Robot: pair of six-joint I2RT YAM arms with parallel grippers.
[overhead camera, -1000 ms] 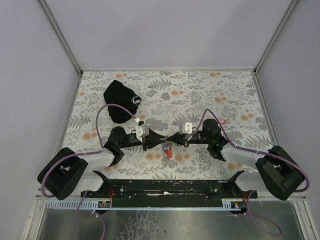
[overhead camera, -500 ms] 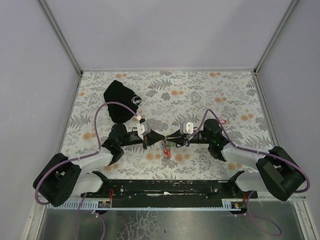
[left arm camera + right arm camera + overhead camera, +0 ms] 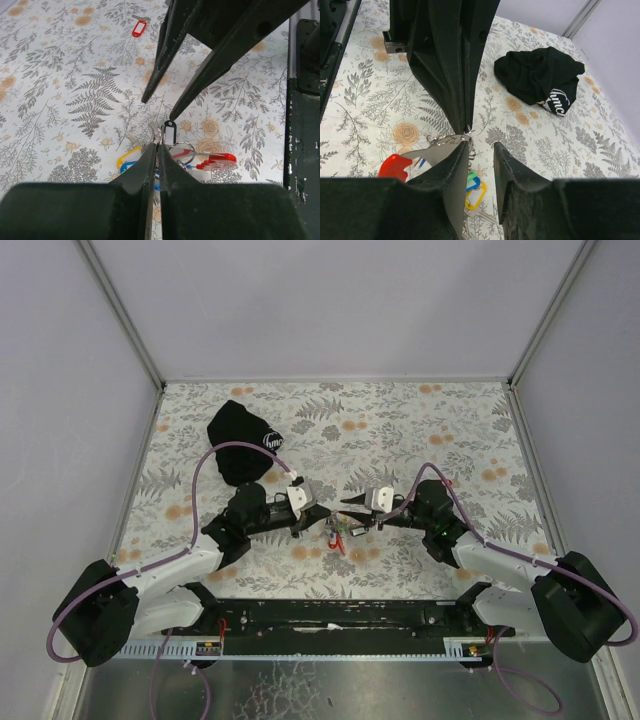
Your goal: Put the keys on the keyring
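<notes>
The left gripper [image 3: 156,146] has just pinched shut on the keyring [image 3: 183,148], its keys [image 3: 216,161] bunched between the arms, while the right gripper [image 3: 481,146] is closing its jaws, empty, probably freed to fetch the stray red-tagged key [image 3: 139,28]

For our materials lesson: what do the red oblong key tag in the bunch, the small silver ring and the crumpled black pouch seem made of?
The red oblong key tag looks glossy and hard-edged, likely plastic. The small silver ring is thin and shiny, probably metal. The black pouch is matte, creased and slumped, apparently cloth.
</notes>
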